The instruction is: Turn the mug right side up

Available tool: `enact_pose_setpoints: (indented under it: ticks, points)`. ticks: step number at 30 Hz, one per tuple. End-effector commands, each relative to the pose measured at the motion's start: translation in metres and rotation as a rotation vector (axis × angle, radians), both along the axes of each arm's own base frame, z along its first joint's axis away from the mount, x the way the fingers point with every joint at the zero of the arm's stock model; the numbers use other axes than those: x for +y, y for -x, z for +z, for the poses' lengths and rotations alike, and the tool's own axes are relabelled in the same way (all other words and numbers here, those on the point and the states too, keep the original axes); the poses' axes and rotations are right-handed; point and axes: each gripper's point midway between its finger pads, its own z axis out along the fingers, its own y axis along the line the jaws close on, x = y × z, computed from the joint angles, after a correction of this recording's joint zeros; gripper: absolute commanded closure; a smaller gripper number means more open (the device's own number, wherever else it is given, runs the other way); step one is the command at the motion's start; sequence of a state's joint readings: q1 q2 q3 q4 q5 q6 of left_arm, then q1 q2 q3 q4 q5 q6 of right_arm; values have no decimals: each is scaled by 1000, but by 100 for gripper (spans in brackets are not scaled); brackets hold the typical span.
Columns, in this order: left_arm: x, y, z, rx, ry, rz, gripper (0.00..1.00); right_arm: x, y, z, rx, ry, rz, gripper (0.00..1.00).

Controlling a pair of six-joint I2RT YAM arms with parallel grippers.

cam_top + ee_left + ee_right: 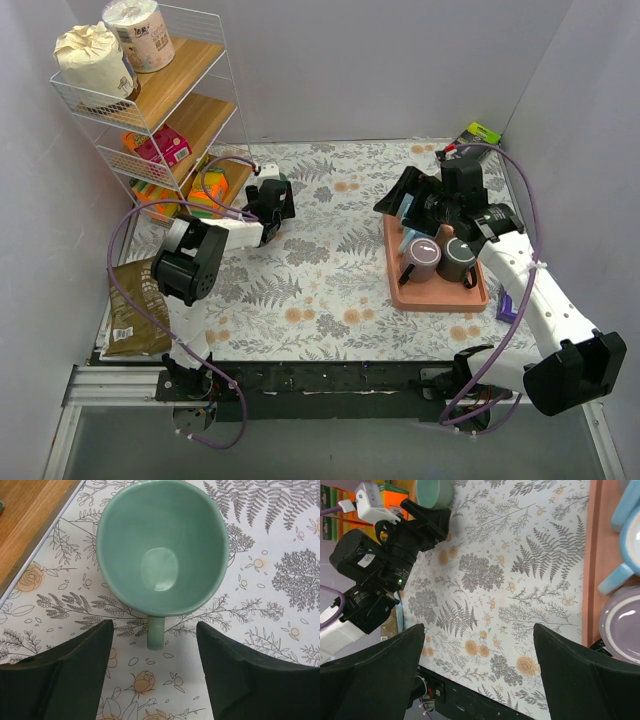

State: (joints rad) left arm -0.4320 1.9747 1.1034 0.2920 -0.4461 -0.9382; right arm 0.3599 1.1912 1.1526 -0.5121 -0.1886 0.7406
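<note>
Shelving (170, 110) stands far left; just right of it the green mug (162, 545) sits mouth-up on the floral table (320, 290), with the left gripper (154, 629) spread either side of its handle, touching nothing. The right gripper (477, 630) hangs spread wide and empty by the pink tray (395, 290).

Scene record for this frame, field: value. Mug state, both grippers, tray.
mug: green mug, upright, opening up, empty, on the table
handle: handle lies between the left fingers, untouched
left gripper: open, holding nothing
right gripper: open, holding nothing, near the tray
tray contents: other mugs
task state: mug looks right side up already
</note>
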Motion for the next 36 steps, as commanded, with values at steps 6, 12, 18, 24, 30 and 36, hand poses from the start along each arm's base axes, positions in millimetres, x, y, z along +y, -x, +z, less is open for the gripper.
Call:
enact_pose_setpoints:
  ticks: [6,12,18,24,30,36]
  points:
    - [-16,12,71,-89,127,-70,16,-26,-3,6,28,139,-78,2]
    - [-14,38,96,-109,186,-96,6,-31,0,1,31,154,-94,1]
    - [-20,66,142,-180,256,-195,2,-39,6,-4,51,194,-110,1]
    - [-31,82,184,-200,300,-285,2,-55,11,-16,75,254,-166,2]
    - [-37,97,207,-189,356,-326,2,-53,30,-44,198,320,-152,15]
    - [-38,112,215,-149,407,-334,2,-44,48,-62,264,392,-247,13]
